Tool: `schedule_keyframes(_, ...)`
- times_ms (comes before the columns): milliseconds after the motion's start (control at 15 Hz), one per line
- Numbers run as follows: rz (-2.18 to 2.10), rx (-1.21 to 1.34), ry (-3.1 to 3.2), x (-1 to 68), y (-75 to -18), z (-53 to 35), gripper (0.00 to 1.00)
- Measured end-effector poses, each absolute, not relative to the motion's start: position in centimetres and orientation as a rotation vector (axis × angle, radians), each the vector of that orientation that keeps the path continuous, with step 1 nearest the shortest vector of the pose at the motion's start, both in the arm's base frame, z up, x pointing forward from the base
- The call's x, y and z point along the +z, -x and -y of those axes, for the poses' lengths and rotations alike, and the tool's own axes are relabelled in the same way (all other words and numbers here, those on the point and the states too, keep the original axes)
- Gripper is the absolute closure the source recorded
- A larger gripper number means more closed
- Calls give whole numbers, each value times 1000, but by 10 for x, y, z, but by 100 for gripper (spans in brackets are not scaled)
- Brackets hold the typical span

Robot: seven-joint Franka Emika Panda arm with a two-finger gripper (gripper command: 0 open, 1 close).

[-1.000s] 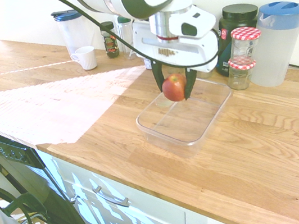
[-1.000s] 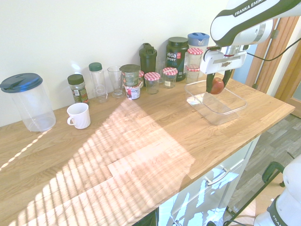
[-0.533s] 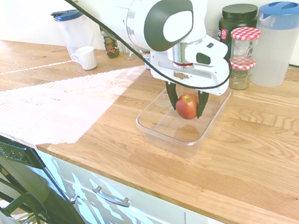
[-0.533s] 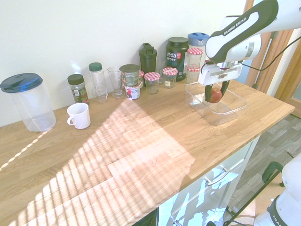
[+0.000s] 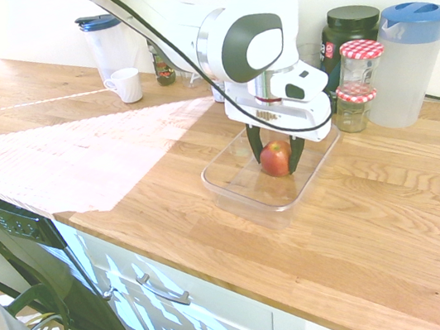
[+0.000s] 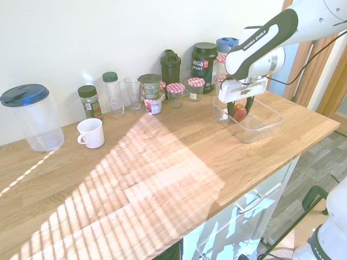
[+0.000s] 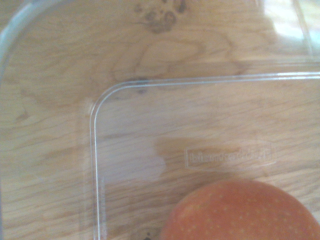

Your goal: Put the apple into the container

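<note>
The red apple (image 5: 276,158) sits low inside the clear rectangular container (image 5: 232,188) on the wooden counter, and my gripper (image 5: 277,158) is shut on it, one dark finger on each side. From the other side the apple (image 6: 240,112) shows between the fingers within the container (image 6: 265,122), with the gripper (image 6: 240,113) reaching down from above. In the wrist view the apple (image 7: 242,212) fills the lower edge over the container's floor (image 7: 150,140). Whether the apple rests on the floor I cannot tell.
Behind the container stand red-checked-lid jars (image 5: 361,59), a dark tub (image 5: 347,40) and a blue-lidded jug (image 5: 413,59). Further along the wall are a white mug (image 5: 127,84), spice jars, a glass and another jug (image 6: 32,116). The counter's front edge (image 5: 247,282) drops to drawers.
The gripper has come down with the apple from above the container's rim to deep inside it. It has stayed shut on the apple throughout.
</note>
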State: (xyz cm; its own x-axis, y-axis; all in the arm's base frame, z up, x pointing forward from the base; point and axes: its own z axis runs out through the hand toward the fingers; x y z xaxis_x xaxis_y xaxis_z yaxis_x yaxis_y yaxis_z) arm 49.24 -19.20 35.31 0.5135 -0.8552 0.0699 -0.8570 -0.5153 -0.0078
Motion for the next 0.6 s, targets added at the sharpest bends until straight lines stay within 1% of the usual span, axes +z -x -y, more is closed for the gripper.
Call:
schedule_keyframes(333, 1529, 129, -2689, 372, -503, 195, 0)
schedule_keyframes(467, 1515, 137, -2701, 399, -509, 185, 0)
schedule_keyframes(600, 1430, 135, -2762, 444, -507, 143, 0)
